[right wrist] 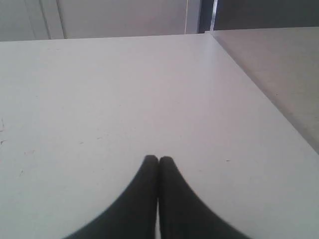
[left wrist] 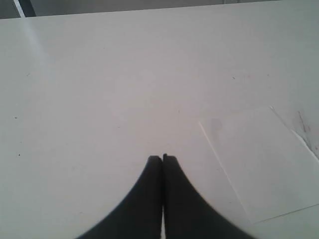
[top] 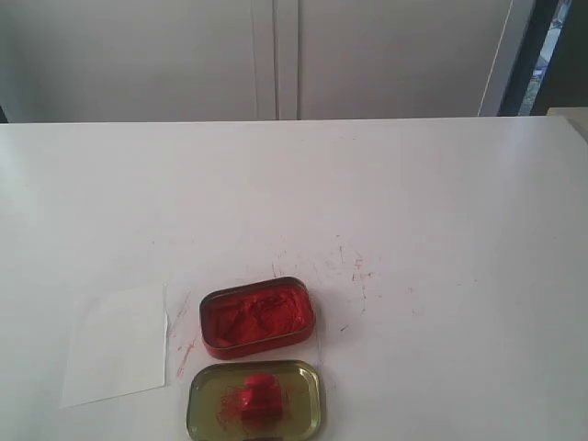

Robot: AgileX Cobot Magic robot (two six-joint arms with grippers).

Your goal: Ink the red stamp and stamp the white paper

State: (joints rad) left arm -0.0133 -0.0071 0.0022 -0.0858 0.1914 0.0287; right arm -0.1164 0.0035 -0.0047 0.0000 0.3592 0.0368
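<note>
The red stamp (top: 259, 398) lies in the shallow gold tray (top: 204, 413) at the table's front edge. Just behind the tray stands the open tin of red ink (top: 257, 317). The white paper (top: 119, 344) lies flat to the left of both tins, and it also shows in the left wrist view as the white paper (left wrist: 261, 159), beside the left gripper (left wrist: 163, 158), which is shut and holds nothing. My right gripper (right wrist: 158, 159) is shut too, over bare table, with no task object near it. Neither gripper shows in the exterior view.
Red ink smears and scratches (top: 354, 266) mark the white tabletop behind and beside the tins. The table's right edge (right wrist: 264, 94) runs close by in the right wrist view. A pale wall with panel seams (top: 276, 55) stands behind the table.
</note>
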